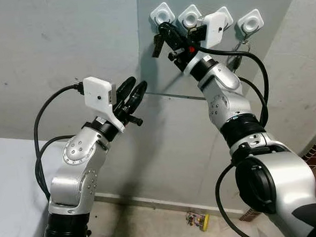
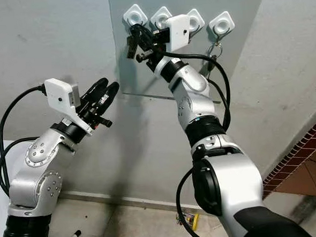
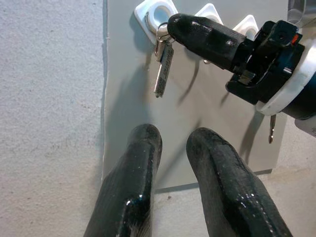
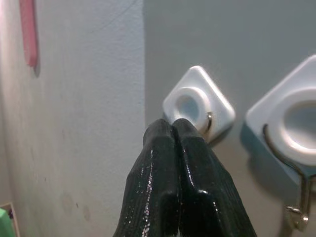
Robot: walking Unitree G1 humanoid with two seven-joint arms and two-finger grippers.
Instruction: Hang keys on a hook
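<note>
Head view: the right gripper (image 1: 166, 34) reaches up to the leftmost hook (image 1: 162, 13) of four white hooks on a grey wall panel (image 1: 198, 78), its fingers pinched together. The left gripper (image 1: 132, 96) hovers below and to the left of that hook, slightly parted and empty.

Left wrist view: the key (image 3: 163, 69) hangs straight down by its ring from the right gripper's fingertips, in front of the leftmost hook.

Right wrist view: closed fingers (image 4: 173, 163) press just beneath that hook's metal prong.
</note>
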